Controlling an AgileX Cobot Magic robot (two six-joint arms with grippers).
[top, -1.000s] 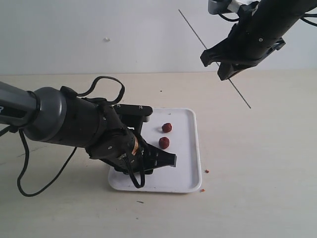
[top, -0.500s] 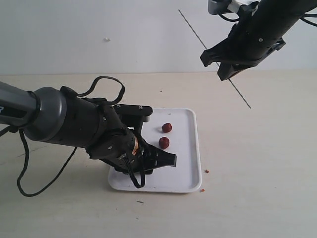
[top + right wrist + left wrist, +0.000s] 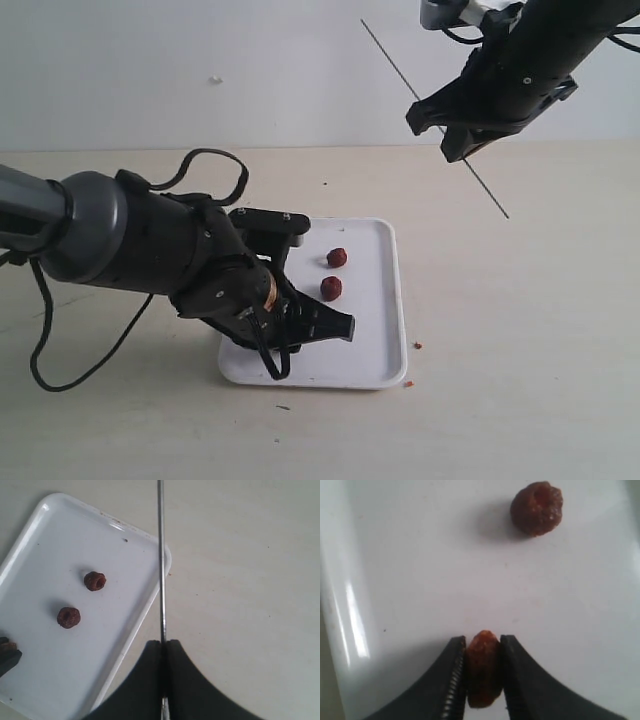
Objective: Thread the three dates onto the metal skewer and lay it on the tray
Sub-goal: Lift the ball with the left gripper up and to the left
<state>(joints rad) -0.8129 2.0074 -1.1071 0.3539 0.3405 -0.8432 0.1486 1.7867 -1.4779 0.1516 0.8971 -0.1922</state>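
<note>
A pale beige tabletop runs back to a plain white wall. On it lies the white tray, with a few reddish crumbs on the table just off its rim.

My left arm comes in low from the side. Its bulky dark wrist bends down over the tray so that the left pincer points at the tray floor. Its jaws stand narrow, pressed against both sides of the pinched date, which sits upright between the tips. I cannot tell whether it touches the tray. Ahead of that pincer, clear of it, lie the nearer loose date and, just beyond, the farther loose date.

My right arm hangs high above the table, well apart from the tray. The right pincer is clamped tight on the metal skewer. The rod runs straight out past the tips and also sticks out behind the jaws, slanting in mid-air.
</note>
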